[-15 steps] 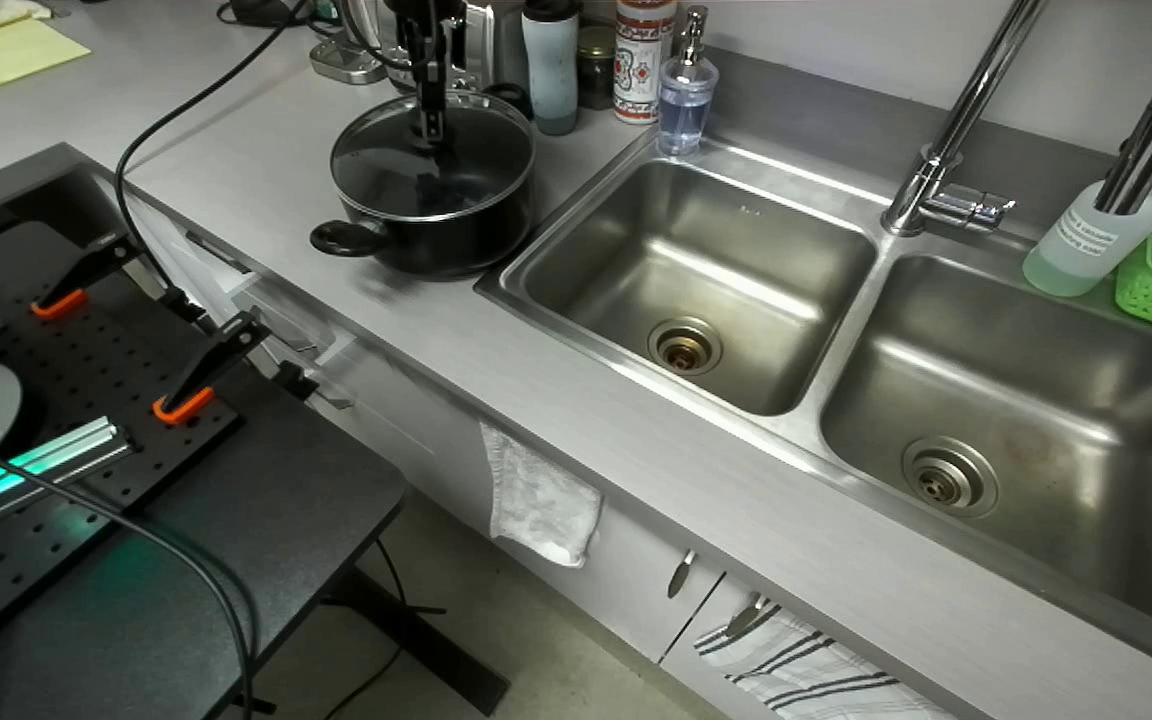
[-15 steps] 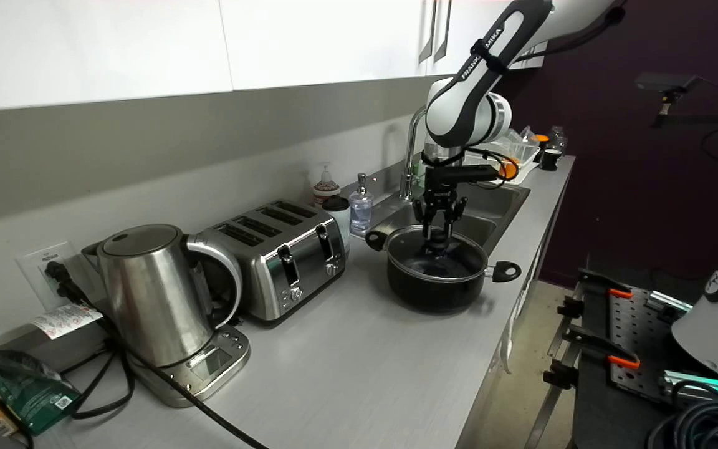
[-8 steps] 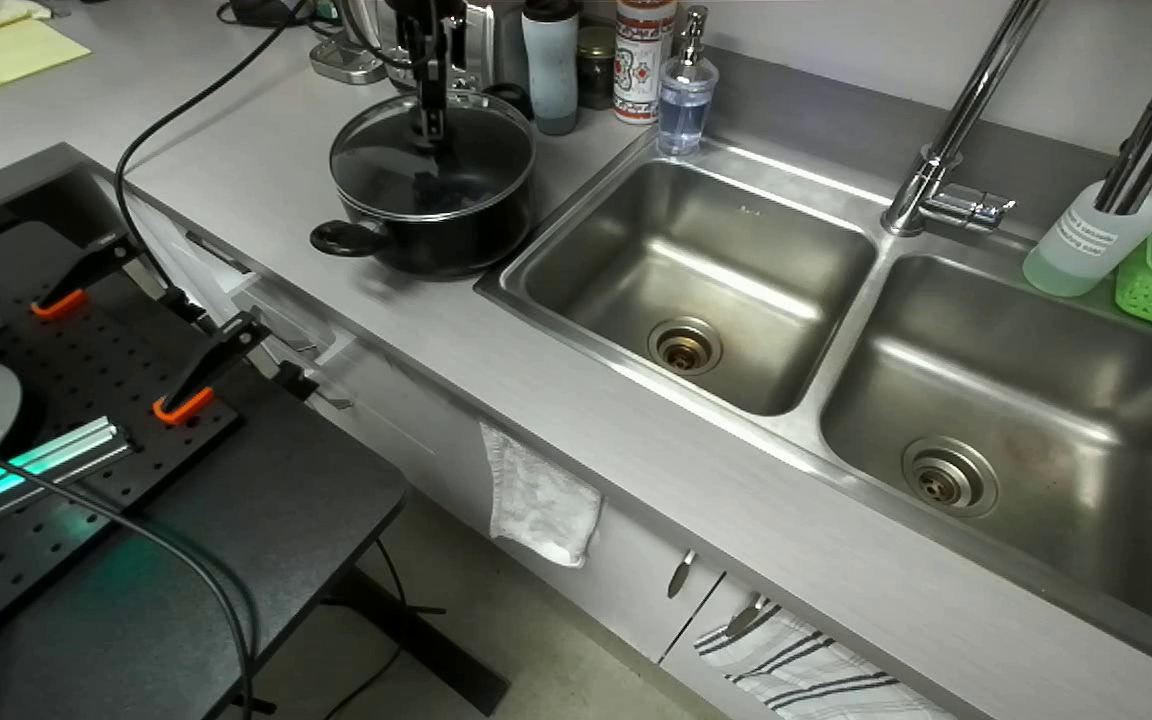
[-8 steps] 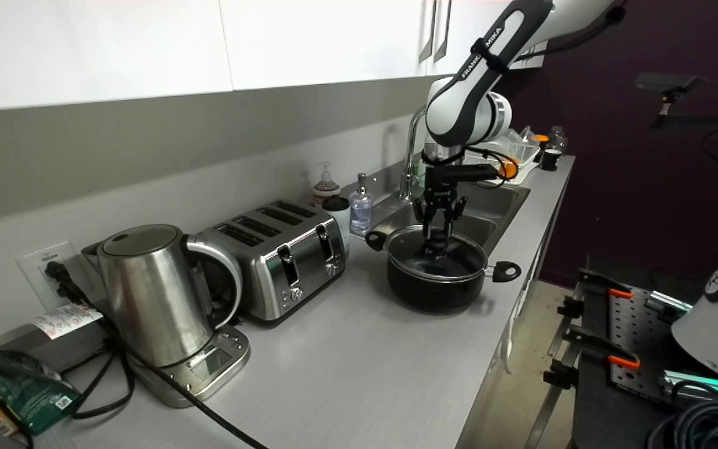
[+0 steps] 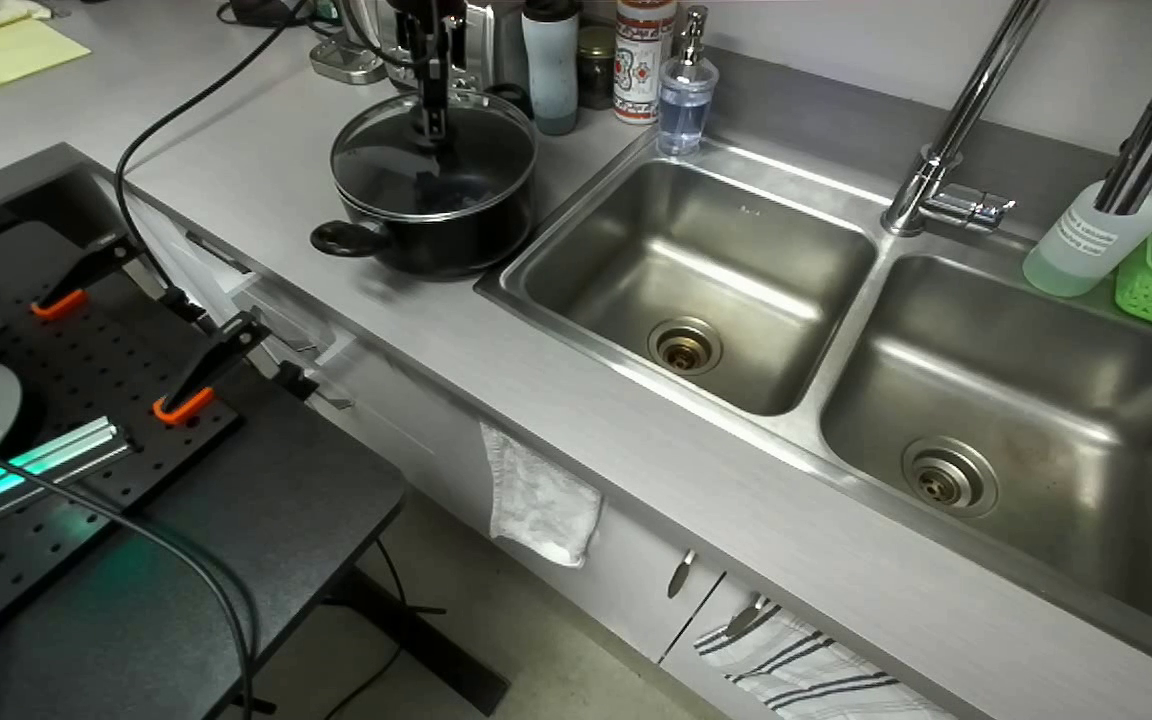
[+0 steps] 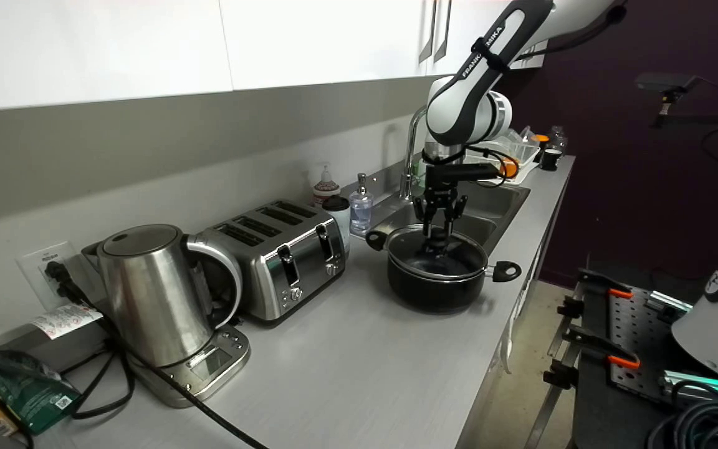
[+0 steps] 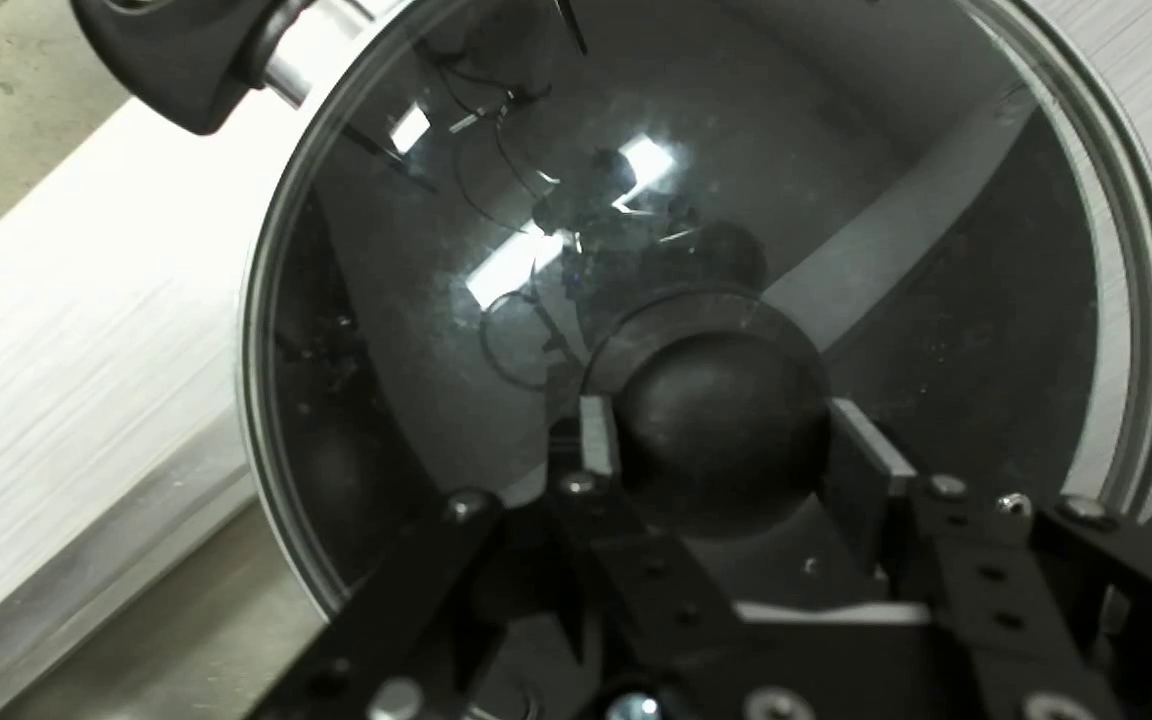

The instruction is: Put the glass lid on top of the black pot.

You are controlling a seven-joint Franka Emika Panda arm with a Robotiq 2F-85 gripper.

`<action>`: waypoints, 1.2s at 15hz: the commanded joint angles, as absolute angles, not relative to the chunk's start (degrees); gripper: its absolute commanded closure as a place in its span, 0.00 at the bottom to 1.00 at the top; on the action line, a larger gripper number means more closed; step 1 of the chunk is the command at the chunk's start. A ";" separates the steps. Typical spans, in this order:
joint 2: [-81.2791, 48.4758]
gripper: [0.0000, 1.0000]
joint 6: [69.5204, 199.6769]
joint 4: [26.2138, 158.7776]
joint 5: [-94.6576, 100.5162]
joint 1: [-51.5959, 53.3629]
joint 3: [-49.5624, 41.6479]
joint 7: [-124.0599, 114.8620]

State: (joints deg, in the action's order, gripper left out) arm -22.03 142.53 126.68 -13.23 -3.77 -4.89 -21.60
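The glass lid [image 5: 376,165] lies level over the black pot [image 5: 456,245], its metal rim following the pot's edge; no gap between them is visible. In an exterior view the pot [image 6: 437,296] stands on the counter with a side handle [image 6: 506,271] pointing to the front edge. My gripper [image 6: 437,234] comes straight down over the middle of the lid [image 6: 462,259]. In the wrist view the dark round knob [image 7: 721,420] sits between the pads [image 7: 598,437], which press against its sides, so the gripper [image 7: 724,435] is shut on the lid's knob.
A steel sink [image 5: 706,240] begins right beside the pot. Behind stand a white tumbler [image 5: 551,75], a soap dispenser [image 5: 686,105] and a toaster [image 6: 275,255]. A kettle [image 6: 147,293] is farther along the counter. The faucet [image 5: 966,120] rises behind the sink.
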 commanded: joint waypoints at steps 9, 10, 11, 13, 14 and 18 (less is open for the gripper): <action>-19.40 0.73 140.63 127.09 -12.27 -2.89 -6.23 -23.16; -19.25 0.73 140.64 127.15 -12.10 -2.80 -6.30 -23.31; -19.13 0.73 140.63 127.19 -11.98 -2.75 -6.36 -23.36; -19.16 0.73 140.40 127.04 -11.88 -2.68 -6.44 -23.48; -19.23 0.73 140.36 127.01 -11.84 -2.69 -6.48 -23.45; -19.84 0.73 139.64 126.57 -11.98 -2.81 -6.53 -23.42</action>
State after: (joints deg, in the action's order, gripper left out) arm -21.25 141.86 126.74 -12.89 -3.53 -5.62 -21.74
